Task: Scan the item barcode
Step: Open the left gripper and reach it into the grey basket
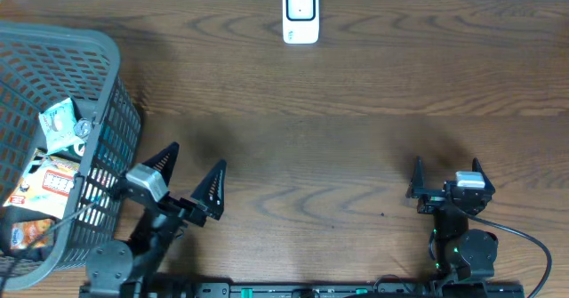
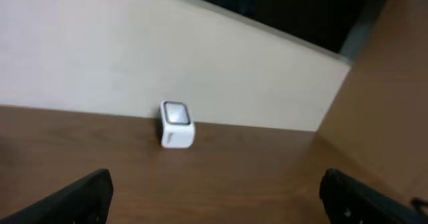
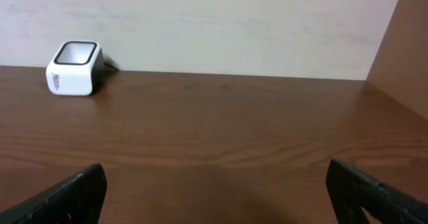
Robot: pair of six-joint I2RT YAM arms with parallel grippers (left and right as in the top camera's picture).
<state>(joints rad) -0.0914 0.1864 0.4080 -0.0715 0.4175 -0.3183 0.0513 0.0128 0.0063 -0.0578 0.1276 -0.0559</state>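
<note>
Scanner (image 1: pixel 300 13) stands upright, its window tilted upward.

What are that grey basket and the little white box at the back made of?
The basket is likely moulded plastic, matt grey, judging by its uniform open lattice. The white box seems to be smooth plastic, slightly glossy, with rounded corners.

Wood-grain table (image 1: pixel 356 84), grey plastic mesh basket (image 1: pixel 116 93).

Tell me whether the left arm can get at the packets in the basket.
Probably yes: the left gripper sits open beside the basket, whose top is uncovered, though it must move left and down to reach the packets.
</note>
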